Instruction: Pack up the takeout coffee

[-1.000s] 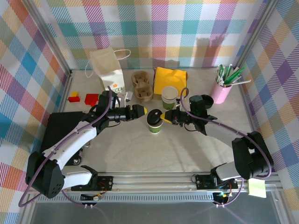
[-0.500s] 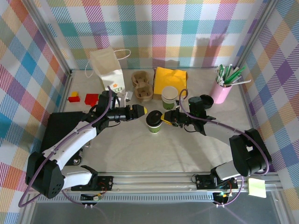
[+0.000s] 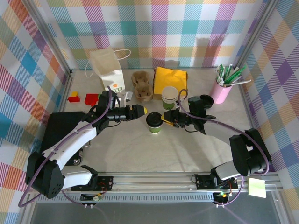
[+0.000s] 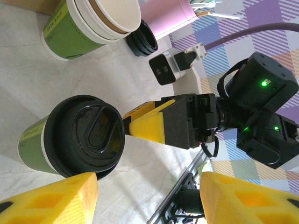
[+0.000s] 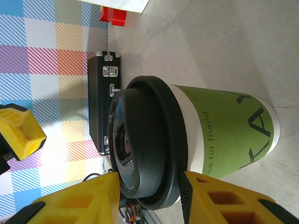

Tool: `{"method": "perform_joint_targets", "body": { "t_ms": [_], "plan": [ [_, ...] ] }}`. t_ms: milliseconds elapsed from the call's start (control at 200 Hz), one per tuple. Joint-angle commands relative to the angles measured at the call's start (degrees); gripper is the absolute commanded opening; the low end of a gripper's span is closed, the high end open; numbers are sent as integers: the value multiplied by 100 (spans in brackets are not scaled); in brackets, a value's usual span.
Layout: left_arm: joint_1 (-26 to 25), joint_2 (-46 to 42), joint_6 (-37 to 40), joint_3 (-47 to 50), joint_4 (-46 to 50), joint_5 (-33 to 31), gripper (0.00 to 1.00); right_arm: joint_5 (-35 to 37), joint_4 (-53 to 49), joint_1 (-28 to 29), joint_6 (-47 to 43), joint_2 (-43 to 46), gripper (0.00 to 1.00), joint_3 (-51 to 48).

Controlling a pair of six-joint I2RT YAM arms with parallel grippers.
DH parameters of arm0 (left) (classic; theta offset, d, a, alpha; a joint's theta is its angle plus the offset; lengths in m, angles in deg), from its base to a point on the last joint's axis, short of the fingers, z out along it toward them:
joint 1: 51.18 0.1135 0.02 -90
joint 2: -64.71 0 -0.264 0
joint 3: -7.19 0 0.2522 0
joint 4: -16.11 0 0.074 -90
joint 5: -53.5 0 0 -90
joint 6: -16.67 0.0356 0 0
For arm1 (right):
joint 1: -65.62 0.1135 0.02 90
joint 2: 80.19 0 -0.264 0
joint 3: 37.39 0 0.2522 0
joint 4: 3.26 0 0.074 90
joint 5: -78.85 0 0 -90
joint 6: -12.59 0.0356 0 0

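ok, right gripper partly open, fingers either side of the coffee lid rim, can't tell if they touch it. left gripper a bit over half open, empty, coffee upright on table just ahead of its tips, between both grippers. past the coffee, lidless cups, then pink holder. tray and bag farthest back.
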Motion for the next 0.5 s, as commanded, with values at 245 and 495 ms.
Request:
{"method": "perform_joint_targets", "body": {
  "t_ms": [245,495],
  "plan": [
    [8,-66,298,-26,437,-223,60,291,-854,76,-560,130,44,439],
    [-117,195,770,-284,1010,-756,66,828,-1842,276,-1171,541,52,791]
  ]
}}
